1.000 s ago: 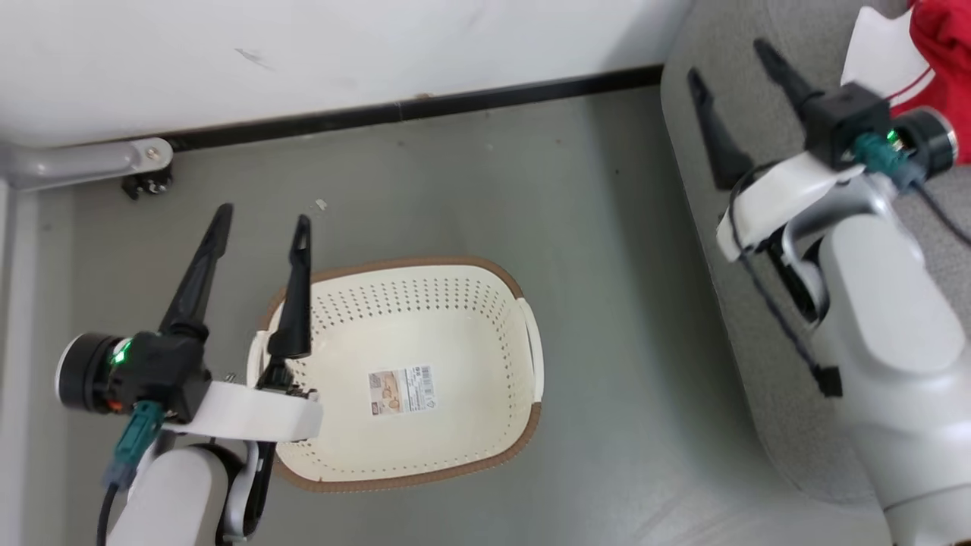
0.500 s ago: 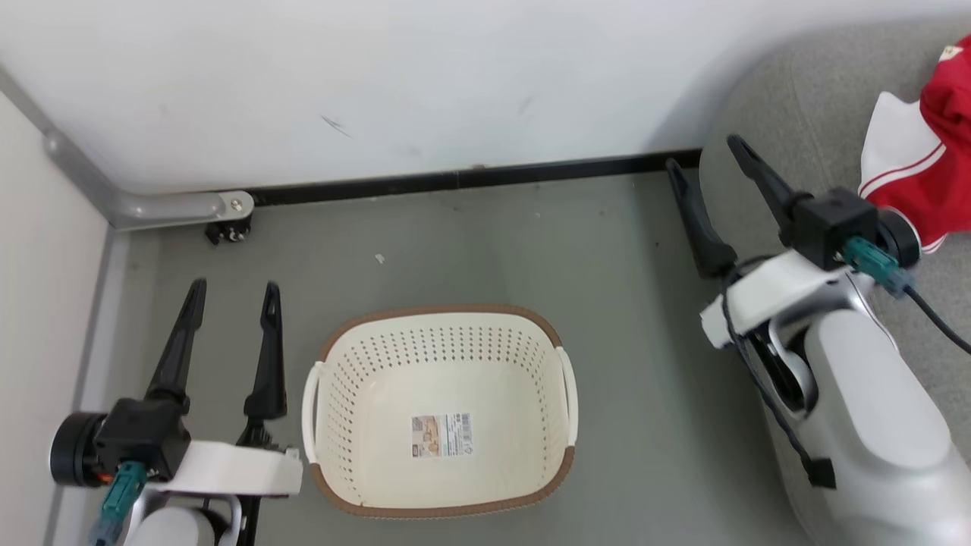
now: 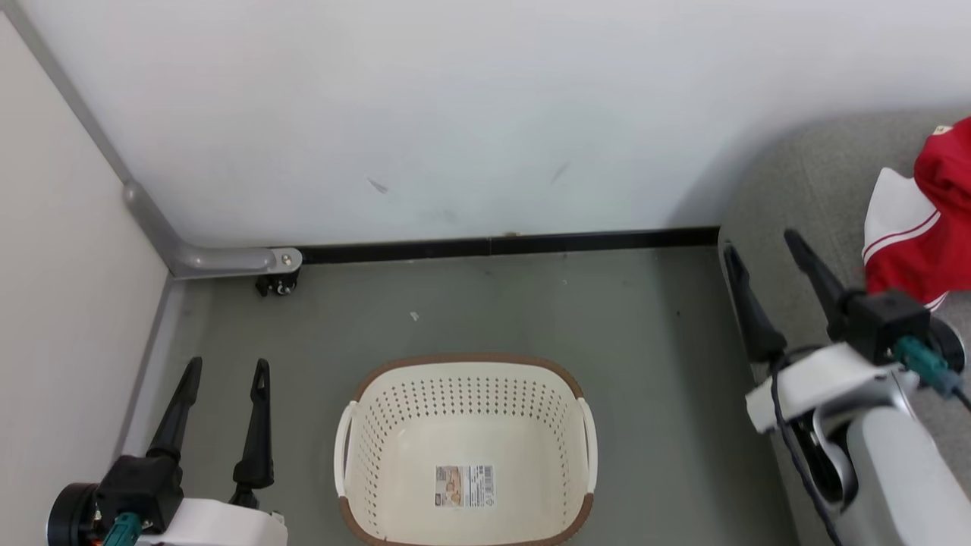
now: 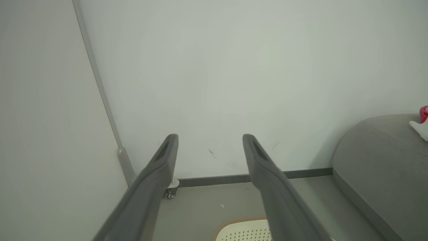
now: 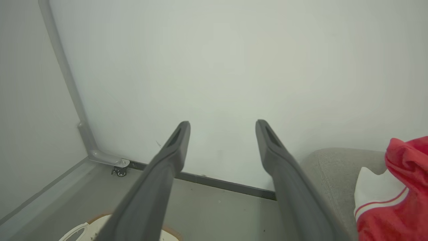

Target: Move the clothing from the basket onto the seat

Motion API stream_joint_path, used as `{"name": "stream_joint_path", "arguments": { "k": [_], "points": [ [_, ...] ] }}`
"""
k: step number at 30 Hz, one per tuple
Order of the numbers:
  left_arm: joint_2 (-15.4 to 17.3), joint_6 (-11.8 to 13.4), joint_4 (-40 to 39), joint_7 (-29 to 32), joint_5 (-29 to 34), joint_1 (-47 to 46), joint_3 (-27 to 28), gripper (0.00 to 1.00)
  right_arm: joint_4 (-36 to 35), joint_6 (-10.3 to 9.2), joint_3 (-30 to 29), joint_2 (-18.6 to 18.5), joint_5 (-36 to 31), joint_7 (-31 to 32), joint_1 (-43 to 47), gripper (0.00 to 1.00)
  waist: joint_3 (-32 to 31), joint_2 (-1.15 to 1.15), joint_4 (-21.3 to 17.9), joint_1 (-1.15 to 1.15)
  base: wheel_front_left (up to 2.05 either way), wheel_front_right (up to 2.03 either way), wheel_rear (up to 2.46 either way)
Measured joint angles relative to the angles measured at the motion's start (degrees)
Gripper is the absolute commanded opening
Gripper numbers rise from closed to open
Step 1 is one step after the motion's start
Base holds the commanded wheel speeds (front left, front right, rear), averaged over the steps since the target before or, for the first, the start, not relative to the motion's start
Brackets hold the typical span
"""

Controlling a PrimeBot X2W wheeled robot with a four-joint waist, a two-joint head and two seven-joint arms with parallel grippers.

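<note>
Since the basket [image 3: 466, 394] is found empty, with the clothing [image 3: 937, 227] laid on the seat [image 3: 804, 197], the left claw [image 3: 227, 364] and right claw [image 3: 760, 241] are held wide.

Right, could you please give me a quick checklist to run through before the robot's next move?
1. Basket emptied: ok, its inside is bare apart from a sticker.
2. Clothing on the seat: ok, red and white fabric lies on the grey cushion.
3. Whole of the clothing supported by the seat: cannot tell, it runs off the picture's edge.
4. Left end effector free: ok, open and holding nothing, beside the basket.
5. Right end effector free: ok, open, holding nothing, apart from the clothing.
</note>
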Motion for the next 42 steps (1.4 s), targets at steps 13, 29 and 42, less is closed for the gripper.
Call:
{"name": "stream_joint_path", "arguments": {
  "k": [13, 29, 42],
  "points": [
    [1.53, -1.59, 3.01, -0.07, -0.21, 4.55, 0.18, 1.00, -3.78, 0.00, -2.42, 1.26, -0.52, 0.00, 9.93, 1.00, -5.62, 0.00, 0.87, 0.00, 0.00, 0.00, 0.00],
    [2.48, -1.88, 3.97, -0.07, 1.22, 7.73, -0.01, 1.00, -5.50, 0.00, -2.47, 1.87, -0.60, 0.00, 16.74, 1.00, -9.59, 0.00, 0.59, 0.00, 0.00, 0.00, 0.00],
    [1.83, -1.89, 3.37, -0.08, 1.25, 7.90, -0.25, 1.00, -7.04, 0.00, -2.36, 2.24, -0.63, 0.00, 18.12, 1.00, -10.03, 0.00, 0.89, 0.00, 0.00, 0.00, 0.00]
  ]
}}
